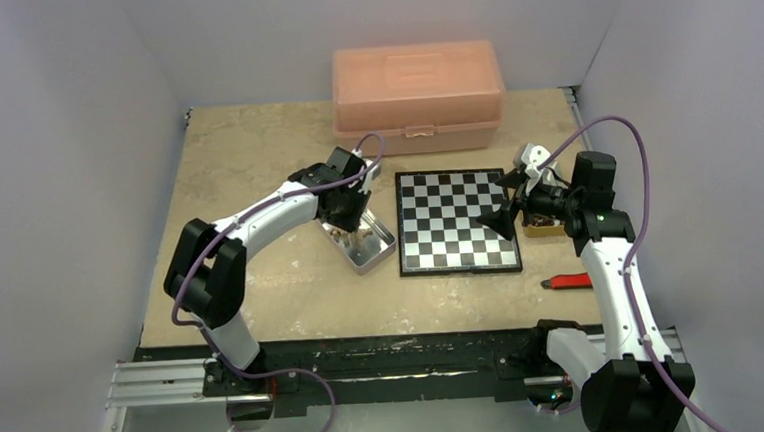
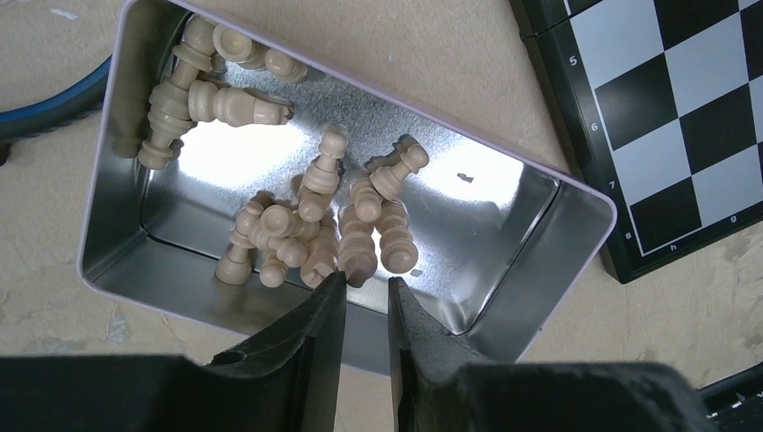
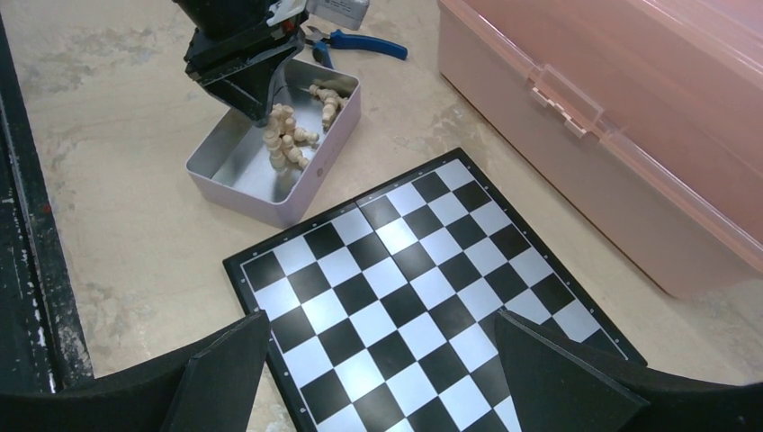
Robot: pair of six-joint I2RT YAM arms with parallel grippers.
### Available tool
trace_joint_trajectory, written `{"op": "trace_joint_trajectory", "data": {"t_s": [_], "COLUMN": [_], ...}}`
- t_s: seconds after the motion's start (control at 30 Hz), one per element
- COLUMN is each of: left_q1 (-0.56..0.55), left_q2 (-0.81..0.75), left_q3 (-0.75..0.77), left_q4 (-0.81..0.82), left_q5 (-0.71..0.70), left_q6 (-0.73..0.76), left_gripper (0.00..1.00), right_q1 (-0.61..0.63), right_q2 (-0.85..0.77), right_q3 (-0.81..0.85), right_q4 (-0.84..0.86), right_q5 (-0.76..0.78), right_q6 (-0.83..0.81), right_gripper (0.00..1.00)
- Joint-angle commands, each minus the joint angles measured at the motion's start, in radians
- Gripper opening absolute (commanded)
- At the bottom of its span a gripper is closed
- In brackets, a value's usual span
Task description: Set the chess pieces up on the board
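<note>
The board [image 1: 457,221] lies flat mid-table, black and silvery-white, with no pieces on it; it also shows in both wrist views [image 2: 684,117] [image 3: 414,288]. Several light tan chess pieces [image 2: 315,225] lie heaped in a shiny metal tin [image 2: 504,297] left of the board. My left gripper [image 2: 364,283] reaches down into the tin [image 1: 372,252], its jaws a narrow gap apart. The end of one tan piece [image 2: 358,256] sits at the tips, touching the left finger only. My right gripper [image 3: 380,317] hovers wide open over the board's right edge [image 1: 502,202], holding nothing.
A large pink plastic box [image 1: 417,84] stands behind the board. Blue-handled pliers [image 3: 360,40] lie beyond the tin. A red-handled tool [image 1: 569,282] lies at the front right. A small container [image 1: 542,228] sits right of the board, partly hidden by the right arm.
</note>
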Motion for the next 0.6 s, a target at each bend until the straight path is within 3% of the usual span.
{"op": "trace_joint_trajectory", "data": {"t_s": [0.0, 0.57], "left_q1": [-0.002, -0.002], "left_q2": [0.014, 0.048], "left_q3": [0.045, 0.057], "left_q4": [0.021, 0.016], "left_q5": [-0.010, -0.033], "left_q6": [0.025, 0.034], "left_gripper": [0.22, 0.19], "right_q1": [-0.001, -0.001], "right_q2": [-0.002, -0.003], "right_q3": [0.033, 0.035], "right_q4": [0.020, 0.015], "right_q5": [0.008, 0.011], "right_q6": [0.009, 0.006], "right_gripper": [0.99, 0.99]}}
